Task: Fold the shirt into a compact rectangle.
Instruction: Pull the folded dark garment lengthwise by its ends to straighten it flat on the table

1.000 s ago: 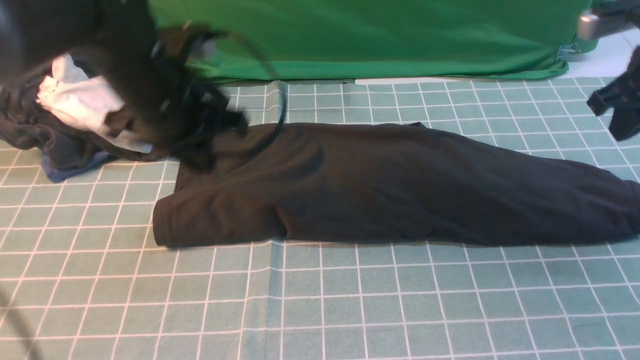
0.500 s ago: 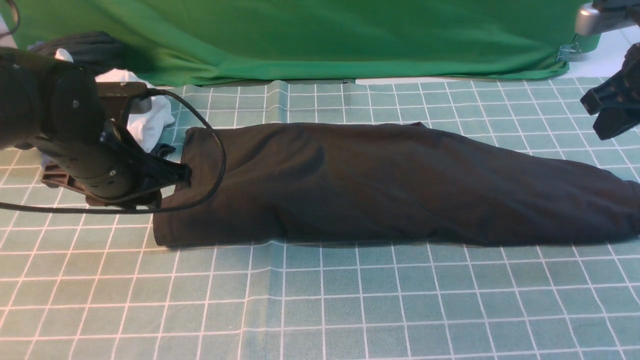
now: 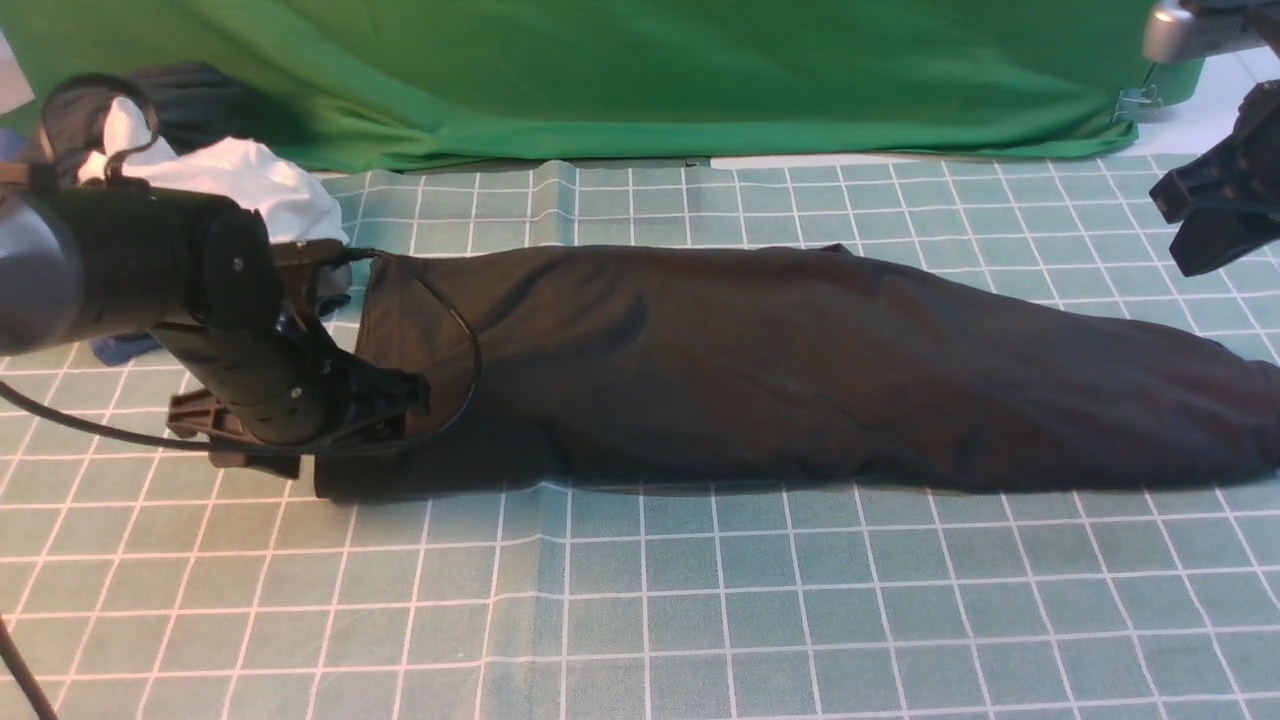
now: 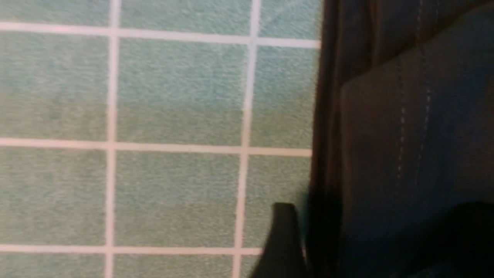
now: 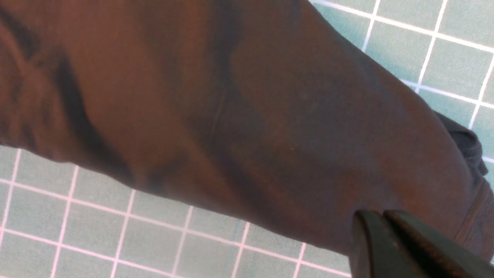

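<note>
The black shirt lies as a long folded strip across the checked mat, its left end squared off. My left gripper sits low at that end's near corner, open. In the left wrist view one finger rests over the mat beside the shirt's hemmed edge, and the other is a dark shape over the cloth. My right gripper hangs raised at the far right, above the strip's right end. Its jaws are pressed together with nothing between them.
A pile at the back left holds a white garment, a dark grey garment and a bit of blue cloth. A green backdrop closes off the back. The left arm's cable loops over the shirt's left end.
My left arm has come down from above the shirt's left end to its near-left corner, and its jaws have opened. The right gripper drifted slightly left. The shirt stayed put.
</note>
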